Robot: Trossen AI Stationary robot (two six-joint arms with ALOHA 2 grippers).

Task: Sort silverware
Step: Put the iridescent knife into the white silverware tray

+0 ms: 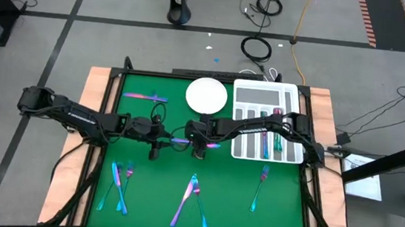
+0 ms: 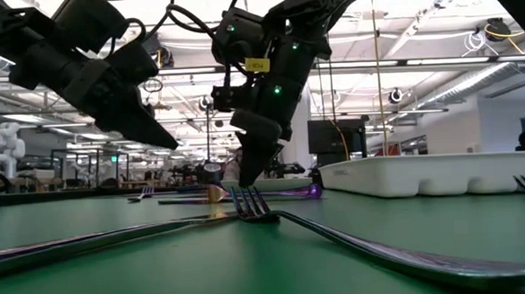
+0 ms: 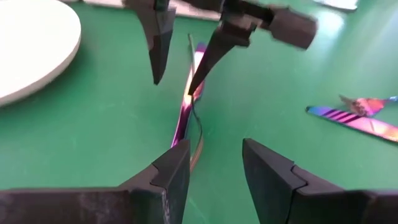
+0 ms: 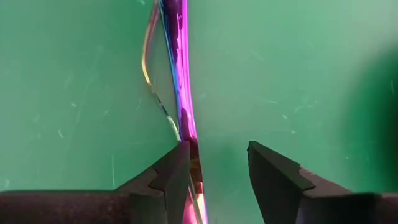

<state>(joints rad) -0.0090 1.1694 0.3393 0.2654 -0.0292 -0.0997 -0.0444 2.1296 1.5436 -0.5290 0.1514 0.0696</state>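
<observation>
**Sorting under way: a few pieces filed, most still loose**

Reaching mid-mat: right gripper and left gripper, both with fingers parted and empty, over the middle and at the left end of one pink-purple piece lying flat. Filed in white tray: roughly three pieces. Left on green mat: two near the plate, three front-left, a crossed pair front-centre, one fork front-right.

the green table carries a white plate, a slotted tray and scattered silverware.
</observation>
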